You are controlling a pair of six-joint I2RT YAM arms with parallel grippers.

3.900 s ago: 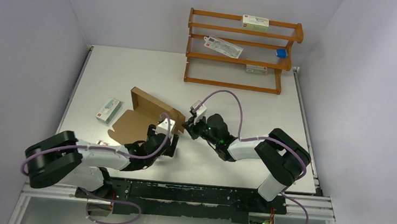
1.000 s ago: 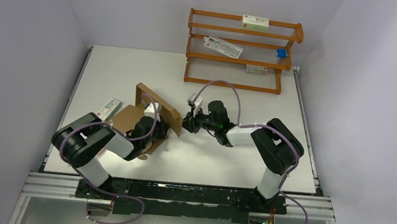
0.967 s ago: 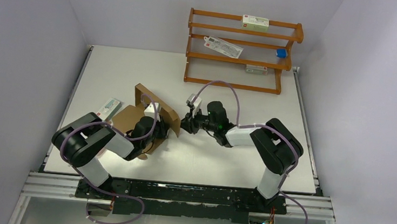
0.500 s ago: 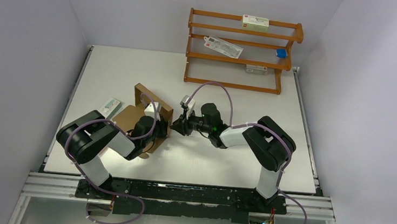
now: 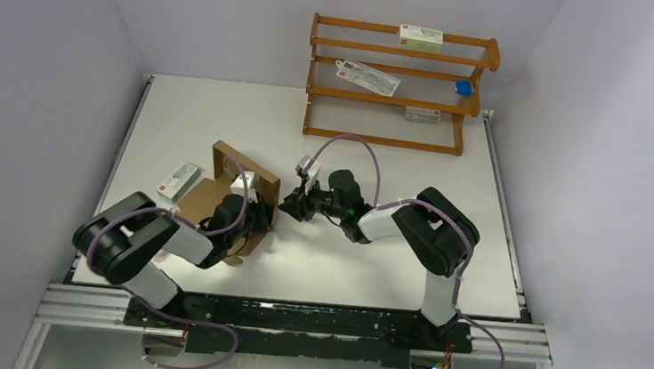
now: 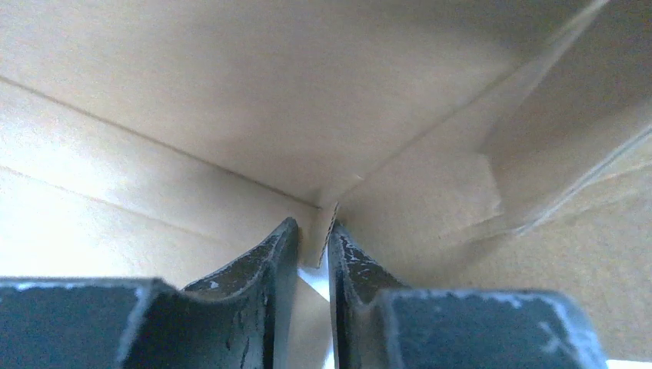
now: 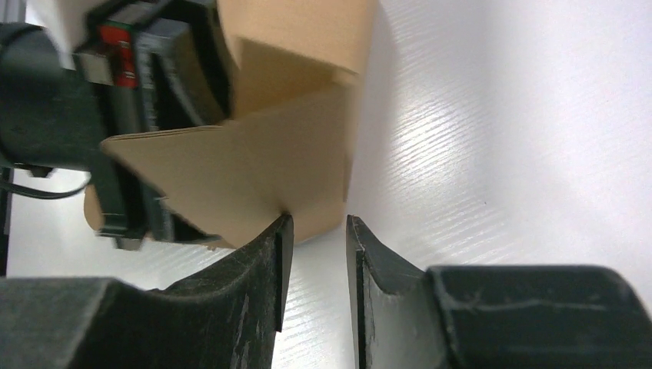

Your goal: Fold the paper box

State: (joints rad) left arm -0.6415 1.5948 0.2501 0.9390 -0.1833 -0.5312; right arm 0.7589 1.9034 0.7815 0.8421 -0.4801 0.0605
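- The paper box (image 5: 226, 195), plain brown cardboard, sits part-folded on the white table (image 5: 343, 266), at about 9 o'clock from the table's middle in the overhead view.
- One long wall of the box stands upright along its far side, slanting from 10 o'clock toward 4 o'clock. The flaps nearer the arm bases lie lower and open.
- The left gripper (image 6: 311, 231) reaches inside the box, its tips pushed into an inner corner where two cardboard panels and a folded-in tab meet.
- Its jaws stand only a narrow slit apart, with a thin cardboard edge at the mouth of the slit. Whether that edge is pinched cannot be told.
- The right gripper (image 7: 317, 223) lies low over the table at the box's 3 o'clock side, pointing toward 9 o'clock.
- Its jaws are parted, with bare table showing between them, and they hold nothing. The tip of one finger (image 7: 278, 231) sits right at the bottom corner of the box's outer wall.
- A small white carton (image 5: 179, 180) lies flat on the table just beside the box, at its 10 o'clock.
- A wooden rack (image 5: 381, 138) stands at the table's far edge, at about 1 o'clock, well apart from the box.
- On its shelves sit a printed carton (image 5: 420, 38) at the top, and a flat packet (image 5: 367, 76) and a small blue item (image 5: 463, 87) on the middle shelf.
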